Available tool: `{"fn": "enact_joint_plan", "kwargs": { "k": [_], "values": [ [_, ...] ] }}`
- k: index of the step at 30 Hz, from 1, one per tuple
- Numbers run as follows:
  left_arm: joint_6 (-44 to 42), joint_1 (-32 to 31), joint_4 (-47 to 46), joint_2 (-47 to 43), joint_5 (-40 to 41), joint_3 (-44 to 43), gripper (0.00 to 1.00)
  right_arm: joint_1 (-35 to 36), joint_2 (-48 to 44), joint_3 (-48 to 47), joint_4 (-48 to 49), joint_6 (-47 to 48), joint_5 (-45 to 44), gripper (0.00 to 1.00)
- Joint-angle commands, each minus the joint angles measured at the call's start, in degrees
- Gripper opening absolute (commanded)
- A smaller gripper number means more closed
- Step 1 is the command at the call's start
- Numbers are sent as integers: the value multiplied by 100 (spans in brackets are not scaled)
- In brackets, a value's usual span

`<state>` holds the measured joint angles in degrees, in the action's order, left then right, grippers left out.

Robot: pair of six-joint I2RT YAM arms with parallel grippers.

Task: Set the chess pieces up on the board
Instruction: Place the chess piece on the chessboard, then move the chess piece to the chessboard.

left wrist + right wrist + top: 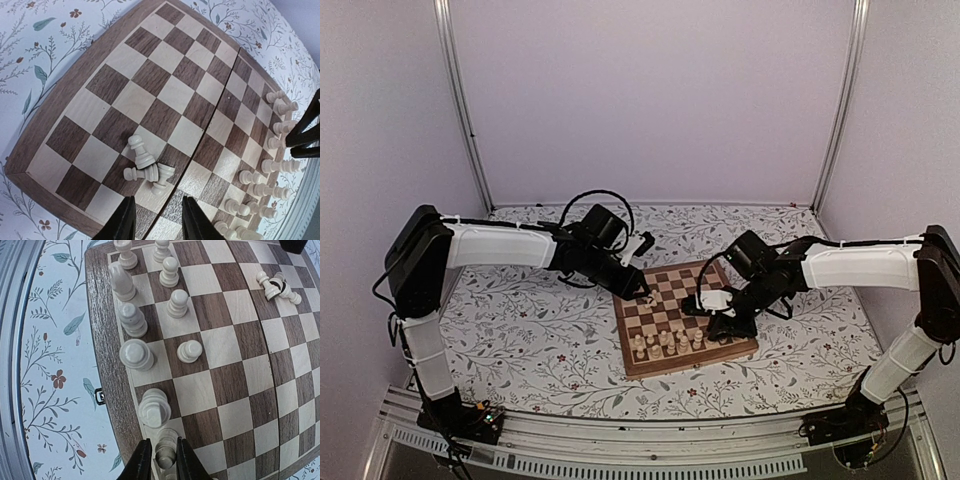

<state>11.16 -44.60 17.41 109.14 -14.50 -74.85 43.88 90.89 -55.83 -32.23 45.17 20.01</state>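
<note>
The board (pixel 672 313) lies between both arms. Several pale chess pieces (pixel 135 354) stand in two rows along its near edge. Three more pieces (pixel 145 167) lie toppled in a heap on the far part of the board, also seen as the heap (pixel 277 287) in the right wrist view. My left gripper (pixel 157 200) hangs open just short of that heap, with nothing between its fingers. My right gripper (pixel 163 442) flanks an upright piece (pixel 165 456) on the edge row. Its jaws are slightly parted, with a thin gap beside the piece.
A floral tablecloth (pixel 530 320) surrounds the board. A metal rail (pixel 10 365) runs along the table's near edge. A small metal clasp (pixel 100 396) sits on the board's side. The right arm's dark fingers (pixel 305 135) show in the left wrist view.
</note>
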Motion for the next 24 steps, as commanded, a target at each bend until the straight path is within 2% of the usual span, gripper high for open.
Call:
{"fn": "enact_joint_plan", "kwargs": {
  "k": [1, 12, 17, 20, 24],
  "values": [
    [-14, 65, -56, -172, -3, 92, 34, 42, 63, 29, 91, -60, -39, 23],
    [5, -62, -31, -434, 96, 335, 37, -77, -601, -579, -580, -25, 292, 42],
    [-42, -267, -47, -199, 533, 153, 44, -589, -539, -1189, -725, -82, 858, 44],
    [-16, -329, 174, 60, 986, -85, 44, -774, -364, -1375, -559, -292, 956, 44],
    [35, -352, 156, 159, 950, -172, 43, -893, -17, -1407, -128, -566, 874, 44]
  ]
}}
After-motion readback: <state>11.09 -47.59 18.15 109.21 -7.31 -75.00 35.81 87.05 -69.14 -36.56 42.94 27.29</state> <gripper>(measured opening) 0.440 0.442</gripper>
